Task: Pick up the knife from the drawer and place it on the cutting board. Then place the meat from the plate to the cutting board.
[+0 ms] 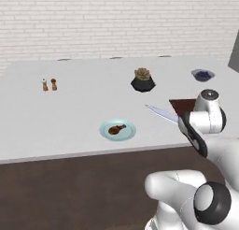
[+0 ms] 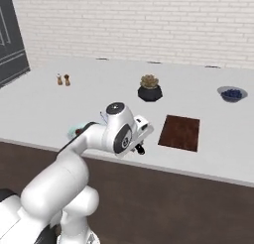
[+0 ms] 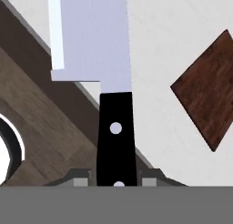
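Observation:
My gripper (image 3: 116,180) is shut on the black handle of the knife (image 3: 114,127), whose wide silver blade points away from the hand. In the left base view the knife (image 1: 161,113) hangs over the counter's front edge, between the plate (image 1: 105,131) and the cutting board (image 1: 183,104). The brown meat (image 1: 116,128) lies on the pale blue plate. The dark reddish cutting board (image 2: 180,132) lies bare, just right of my gripper (image 2: 139,148), and the cutting board (image 3: 207,91) also lies to the right of the blade. The drawer is out of view.
A succulent in a black pot (image 1: 143,80) stands behind the plate. A bowl of dark berries (image 2: 232,94) sits far right, and two small shakers (image 1: 49,84) far left. A brown cabinet front (image 1: 70,187) runs below the white counter edge.

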Motion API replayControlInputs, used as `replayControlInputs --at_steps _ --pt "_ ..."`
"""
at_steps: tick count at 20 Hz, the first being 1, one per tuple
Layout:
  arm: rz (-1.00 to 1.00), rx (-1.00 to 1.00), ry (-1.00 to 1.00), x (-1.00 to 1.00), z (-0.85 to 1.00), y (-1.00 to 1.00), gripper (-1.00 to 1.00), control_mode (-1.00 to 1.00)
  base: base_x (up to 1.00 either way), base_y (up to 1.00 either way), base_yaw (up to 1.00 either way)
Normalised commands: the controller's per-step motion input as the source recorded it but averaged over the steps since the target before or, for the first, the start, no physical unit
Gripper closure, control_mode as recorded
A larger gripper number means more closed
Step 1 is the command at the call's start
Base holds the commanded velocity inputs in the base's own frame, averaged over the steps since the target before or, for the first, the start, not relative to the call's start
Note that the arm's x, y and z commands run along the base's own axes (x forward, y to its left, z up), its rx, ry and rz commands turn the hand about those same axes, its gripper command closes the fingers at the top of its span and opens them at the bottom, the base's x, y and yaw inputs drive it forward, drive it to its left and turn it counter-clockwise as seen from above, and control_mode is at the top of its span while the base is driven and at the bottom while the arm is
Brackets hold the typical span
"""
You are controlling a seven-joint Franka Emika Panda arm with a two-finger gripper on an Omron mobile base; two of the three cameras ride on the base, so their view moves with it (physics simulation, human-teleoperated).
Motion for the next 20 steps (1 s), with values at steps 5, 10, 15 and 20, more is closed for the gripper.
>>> replayControlInputs --at_steps 5,10,15,20 --pt "0.00 0.00 0.00 0.00 0.00 0.00 1.00 1.00 0.02 -0.50 0.04" --pt "0.00 0.00 0.00 0.00 0.00 0.00 1.00 1.00 0.12 -0.24 0.00" --pt "0.00 0.00 0.00 0.00 0.00 0.00 1.00 1.00 0.44 -0.09 0.00" --pt "0.00 0.00 0.00 0.00 0.00 0.00 1.00 1.00 0.83 0.00 0.00"
